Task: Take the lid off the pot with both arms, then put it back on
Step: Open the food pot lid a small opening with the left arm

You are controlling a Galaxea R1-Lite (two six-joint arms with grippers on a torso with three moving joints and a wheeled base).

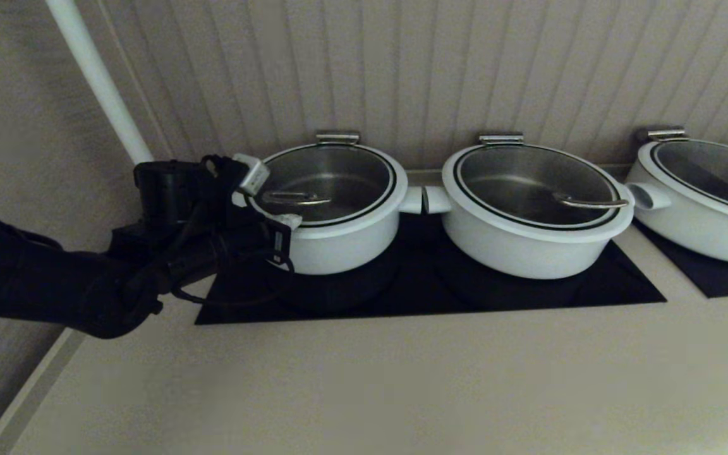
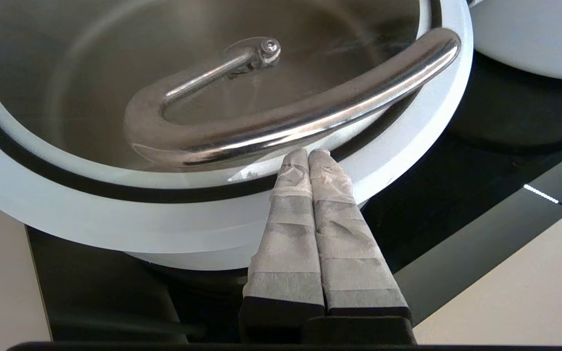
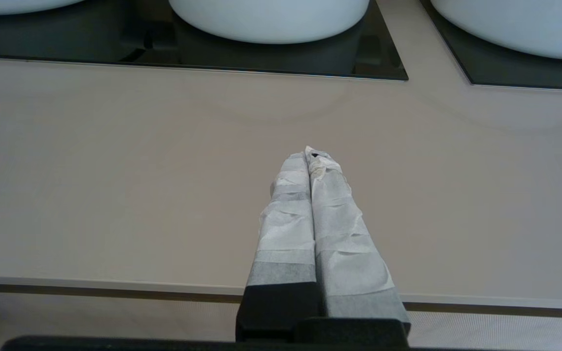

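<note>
Steel handle (image 2: pixel 281 122) of the lid (image 1: pixel 326 183) on the pot (image 1: pixel 339 243) sits just beyond the clenched left tool (image 2: pixel 309 155), which could skid off; right tool (image 3: pixel 310 156), clenched, hovers over the desk (image 3: pixel 115 170).

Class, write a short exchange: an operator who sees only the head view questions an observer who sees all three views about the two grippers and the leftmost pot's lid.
Operator: My left arm hides the left side of the pot. Is the left gripper holding the handle of the lid?
Observer: No. In the left wrist view its fingers are shut together, with the tips at the lid's rim just short of the handle, not around it.
Operator: I cannot find the right gripper at all. Where is it?
Observer: The right wrist view shows it shut, over bare countertop in front of the black hobs, holding nothing.
</note>
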